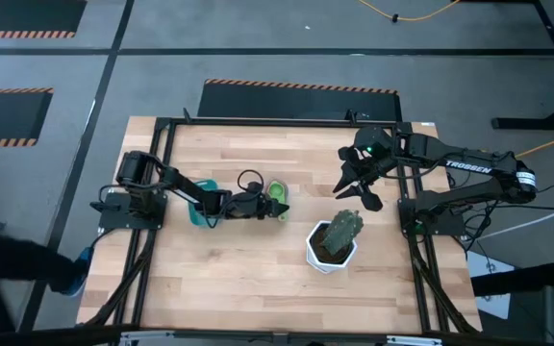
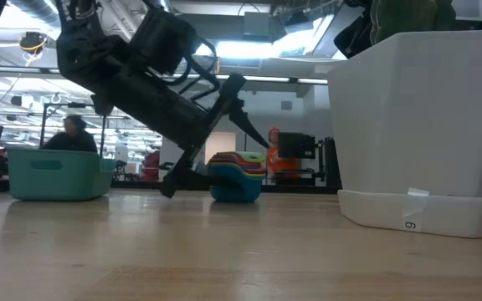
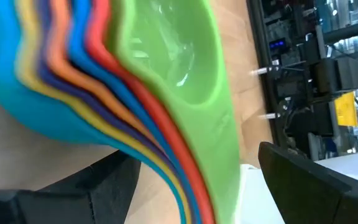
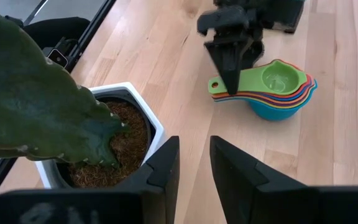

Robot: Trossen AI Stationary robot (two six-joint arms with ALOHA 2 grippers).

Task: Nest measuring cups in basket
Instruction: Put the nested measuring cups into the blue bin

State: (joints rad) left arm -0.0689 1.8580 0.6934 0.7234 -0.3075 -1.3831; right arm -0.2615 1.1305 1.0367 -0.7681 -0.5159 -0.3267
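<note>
Two dark fingers [image 3: 309,180] of my left gripper [image 1: 261,204] are standing spread wide, though not fully, straddling the handles of the nested measuring cups [image 4: 272,88] without pinching them; nothing is held yet. The stack is sitting on the wooden table [image 1: 258,279], green cup on top, then red, blue, orange, yellow and more blue beneath, the handles fanning toward me. Behind my arm, the teal basket [image 2: 57,174] is waiting well apart from the stack, still without cups in it, so the nesting looks done but the placing does not. I am judging that if I close on the handles alone, the thin fanned edges could slip or the lower cups could drop away as I lift, since only friction is keeping them together. Closing off-centre could also tip the whole stack sideways. Farther across the table, the white hexagonal pot [image 1: 330,252] with its cactus [image 4: 23,93] is standing near my right gripper [image 1: 356,190], which is hanging above the table, fingers narrowly parted and gripping nothing.
</note>
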